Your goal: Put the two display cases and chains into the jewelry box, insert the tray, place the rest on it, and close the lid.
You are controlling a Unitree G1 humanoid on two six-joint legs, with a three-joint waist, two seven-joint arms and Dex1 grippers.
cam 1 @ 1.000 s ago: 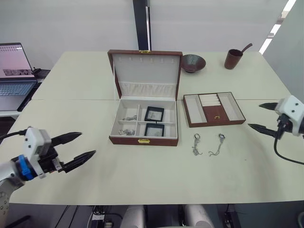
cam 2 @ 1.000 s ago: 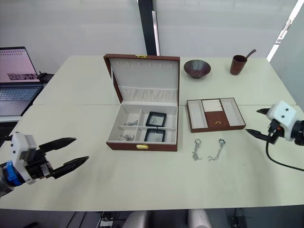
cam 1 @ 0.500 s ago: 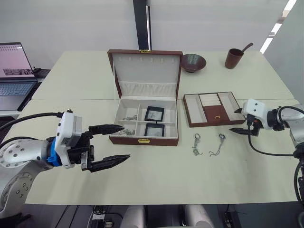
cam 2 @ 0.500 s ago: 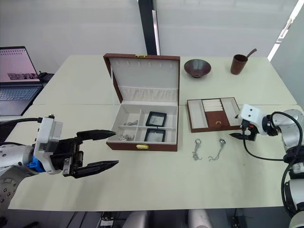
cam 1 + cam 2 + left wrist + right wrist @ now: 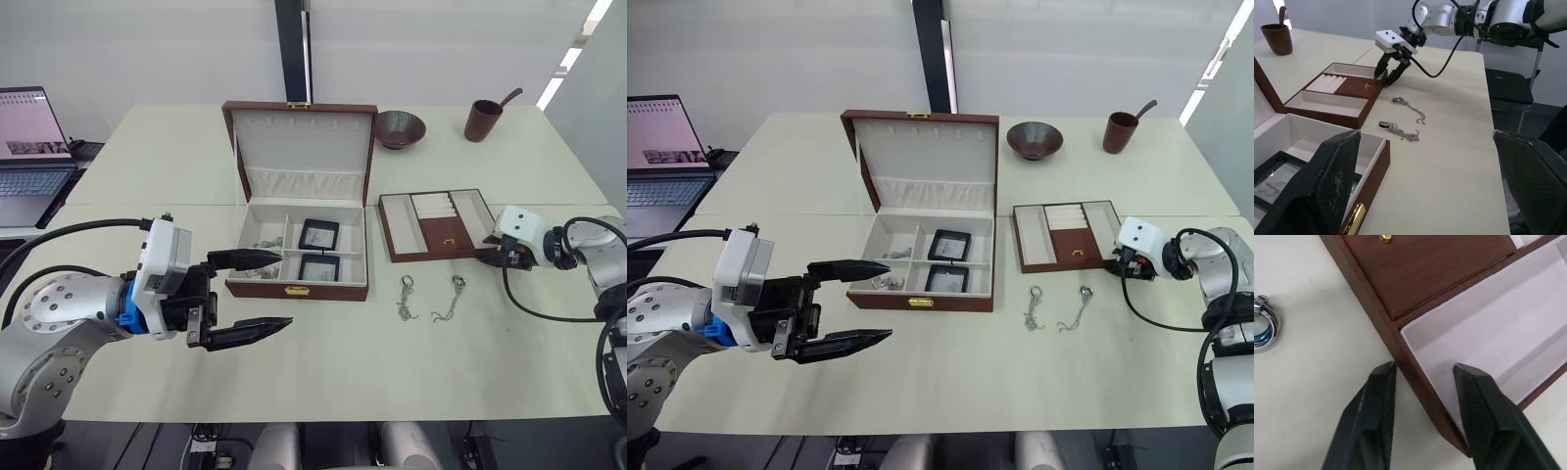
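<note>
Left gripper [image 5: 253, 292]: fingers spread wide, empty, just before the jewelry box [image 5: 297, 262] front-left corner. Box open, lid [image 5: 302, 149] upright, two display cases [image 5: 318, 251] inside. Two chains [image 5: 429, 297] lie right of the box. Right gripper [image 5: 1422, 396]: fingers apart, straddling the tray's front wall near its right corner.

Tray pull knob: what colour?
Gold, on the tray's brown panel; right wrist view shows the knob best.

Open jewelry box [image 5: 921, 266] at centre, lid [image 5: 926, 162] upright, two display cases [image 5: 946, 262] in its 3 o'clock half — small silvery pieces at 9. Tray [image 5: 1070, 235] beside it at 3 o'clock, right gripper [image 5: 1117, 266] at that tray's near corner. Two chains [image 5: 1055, 305] at 5 o'clock — left gripper [image 5: 850, 305] spread wide at 7.
</note>
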